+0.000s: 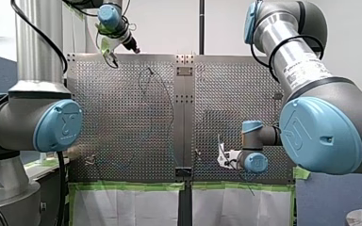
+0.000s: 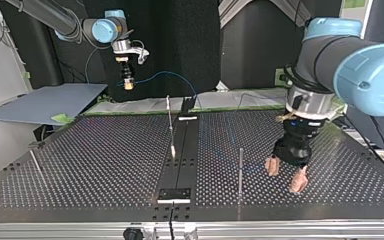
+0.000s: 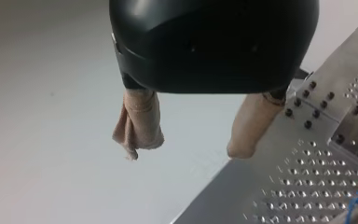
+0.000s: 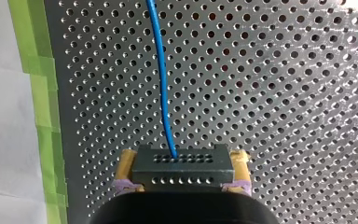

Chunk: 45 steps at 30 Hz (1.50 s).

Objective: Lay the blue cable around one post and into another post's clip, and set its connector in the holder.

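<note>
Gripping the dark connector (image 4: 182, 163) in my right claw (image 4: 182, 171), with a yellow pad pressed on each side. Held well above the table (image 4: 284, 93), toward the near edge with the green tape (image 4: 42, 93) in the front view, right of the middle. Running straight ahead out of the connector's face — the blue cable (image 4: 161, 70). Seen in the top view arching from that claw across toward the table's middle, near a leaning post (image 2: 170, 125). Holding my left claw (image 3: 189, 147) spread wide apart, beige pads (image 3: 140, 121) pointing down — low over the table at the front view's upper left, just beside a thin upright post (image 2: 240, 167) in the top view.
</note>
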Available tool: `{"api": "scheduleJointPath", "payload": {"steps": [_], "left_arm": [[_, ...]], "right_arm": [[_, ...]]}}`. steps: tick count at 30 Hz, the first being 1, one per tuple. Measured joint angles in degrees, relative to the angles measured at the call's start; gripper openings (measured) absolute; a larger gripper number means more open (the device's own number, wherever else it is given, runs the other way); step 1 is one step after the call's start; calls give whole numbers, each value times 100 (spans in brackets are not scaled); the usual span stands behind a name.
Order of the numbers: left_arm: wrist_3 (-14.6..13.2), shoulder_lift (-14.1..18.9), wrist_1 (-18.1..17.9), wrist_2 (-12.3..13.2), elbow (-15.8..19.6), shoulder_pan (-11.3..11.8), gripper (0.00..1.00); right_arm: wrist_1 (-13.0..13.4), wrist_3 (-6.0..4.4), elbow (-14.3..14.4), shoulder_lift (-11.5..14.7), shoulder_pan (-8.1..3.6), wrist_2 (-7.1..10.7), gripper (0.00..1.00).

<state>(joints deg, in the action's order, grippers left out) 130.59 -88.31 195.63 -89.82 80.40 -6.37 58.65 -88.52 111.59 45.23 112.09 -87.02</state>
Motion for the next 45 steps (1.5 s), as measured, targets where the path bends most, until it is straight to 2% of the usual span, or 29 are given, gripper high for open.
{"api": "scheduleJointPath", "payload": {"steps": [6, 18, 30, 45], "left_arm": [[-316, -4, 126, 19, -201, -16, 100], [-897, -6, 263, -89, -201, -129, 100], [-1537, -12, 106, 285, 175, -163, 100], [-2288, -20, 106, 321, 193, -140, 100]], "right_arm": [[20, 0, -3, 0, 2, 0, 0], [-6, 7, -4, 0, 3, 0, 0], [-10, 9, -2, 0, 2, 0, 0], [-10, 9, -7, 0, 2, 0, 0]]}}
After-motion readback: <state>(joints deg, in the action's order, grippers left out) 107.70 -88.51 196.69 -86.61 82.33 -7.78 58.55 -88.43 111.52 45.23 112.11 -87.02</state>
